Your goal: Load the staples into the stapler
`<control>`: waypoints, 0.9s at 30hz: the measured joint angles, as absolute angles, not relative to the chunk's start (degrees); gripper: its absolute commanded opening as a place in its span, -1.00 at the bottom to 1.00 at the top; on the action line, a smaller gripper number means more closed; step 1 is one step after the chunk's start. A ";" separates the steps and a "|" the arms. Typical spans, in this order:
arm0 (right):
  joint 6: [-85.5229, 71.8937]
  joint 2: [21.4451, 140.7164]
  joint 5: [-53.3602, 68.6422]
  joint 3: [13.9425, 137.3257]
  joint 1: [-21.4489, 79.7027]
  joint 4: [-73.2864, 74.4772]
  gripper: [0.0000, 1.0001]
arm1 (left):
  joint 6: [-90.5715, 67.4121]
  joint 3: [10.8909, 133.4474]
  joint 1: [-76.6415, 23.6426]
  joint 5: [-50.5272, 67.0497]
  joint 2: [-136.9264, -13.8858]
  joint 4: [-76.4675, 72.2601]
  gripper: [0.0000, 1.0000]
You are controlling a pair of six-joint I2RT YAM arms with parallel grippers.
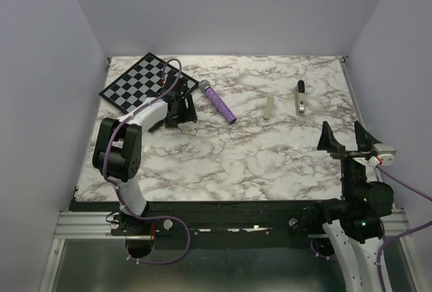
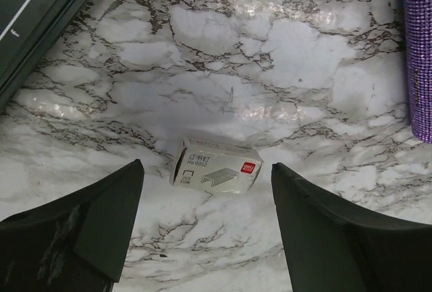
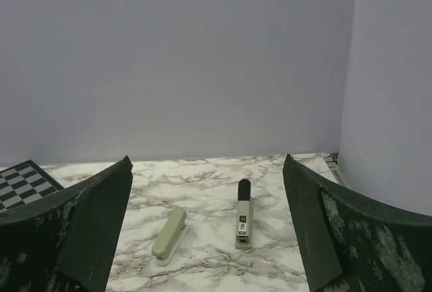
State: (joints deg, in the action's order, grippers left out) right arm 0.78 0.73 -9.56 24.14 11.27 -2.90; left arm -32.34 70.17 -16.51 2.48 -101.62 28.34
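Note:
A small cream staple box (image 2: 216, 165) lies on its side on the marble table, printed face up. My left gripper (image 2: 207, 170) hangs low over it, open, a fingertip on either side and nothing touching; from above the left gripper (image 1: 181, 118) is at the table's back left with the box (image 1: 188, 129) just in front. The staples themselves are out of view. Two staplers lie at the back right: a pale green one (image 1: 268, 107) (image 3: 169, 233) and a beige one with a black end (image 1: 300, 98) (image 3: 244, 221). My right gripper (image 1: 342, 131) (image 3: 207, 164) is open, raised near the right edge, facing them.
A purple glittery stick (image 1: 219, 101) (image 2: 420, 56) lies just right of the left gripper. A checkerboard (image 1: 140, 81) (image 2: 40, 15) sits at the back left corner. Lilac walls close the table on three sides.

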 measured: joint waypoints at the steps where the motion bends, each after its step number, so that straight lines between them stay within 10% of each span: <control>1: 0.73 0.73 -9.56 24.14 11.31 -2.90 1.00 | -32.18 70.65 -16.51 2.68 -102.43 28.80 0.61; 27: -8.01 1.50 -2.33 27.11 11.31 0.47 1.00 | -20.97 77.49 -17.06 12.47 -111.55 33.17 0.28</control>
